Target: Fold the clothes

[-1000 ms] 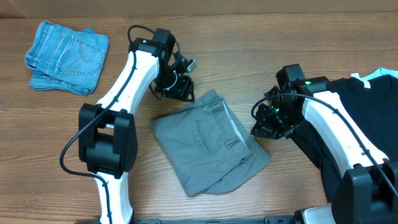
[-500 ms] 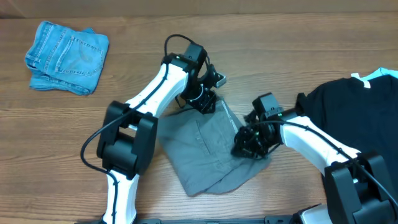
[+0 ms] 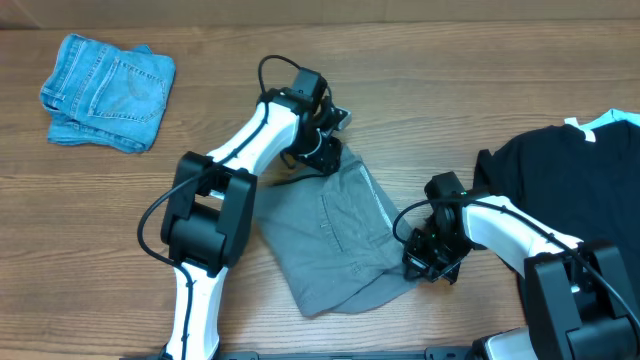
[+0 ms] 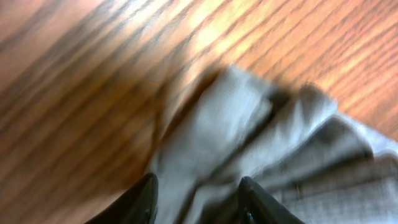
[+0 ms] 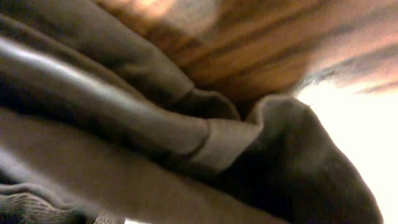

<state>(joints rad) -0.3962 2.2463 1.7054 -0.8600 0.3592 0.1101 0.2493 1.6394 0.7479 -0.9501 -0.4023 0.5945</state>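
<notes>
**ENTRY: GREY-OLIVE SHORTS, FOLD UNDER WAY, BOTH ARMS AT THE CLOTH**

**Location.** The shorts (image 3: 330, 235) lie mid-counter (image 3: 450, 90). They are doubled into a skewed slab, and the layers do not sit square at the near end.

**Left tool** (image 3: 322, 150). It sits at the far corner of the shorts. In the wrist view its fingers (image 4: 147, 196) stand apart. A rumpled grey edge lies between them, not yet pinched.

**Right tool** (image 3: 428, 265). It is at the near right corner, jaws together. Its fingers are not visible in its own wrist view, which is filled with layered hem. A pinch on that hem is judged likely.

**Step in hand (judged).** Securing two corners of the right-hand edge so it can be carried over.

**Handling notes.**
- Lower the left tool until every layer sits between the fingers, then close. A bite on the top layer alone would peel the fold open.
- Raise both corners level and keep the edge taut between them, since limp cotton will sag.
- Lay the edge down rather than drag it, or the bottom layer will creep.

**Also present.**
- Denim garment (image 3: 108, 90), folded, far left and well apart.
- Black T-shirt (image 3: 570, 180), beside the right arm. Keep the carried edge off it.
</notes>
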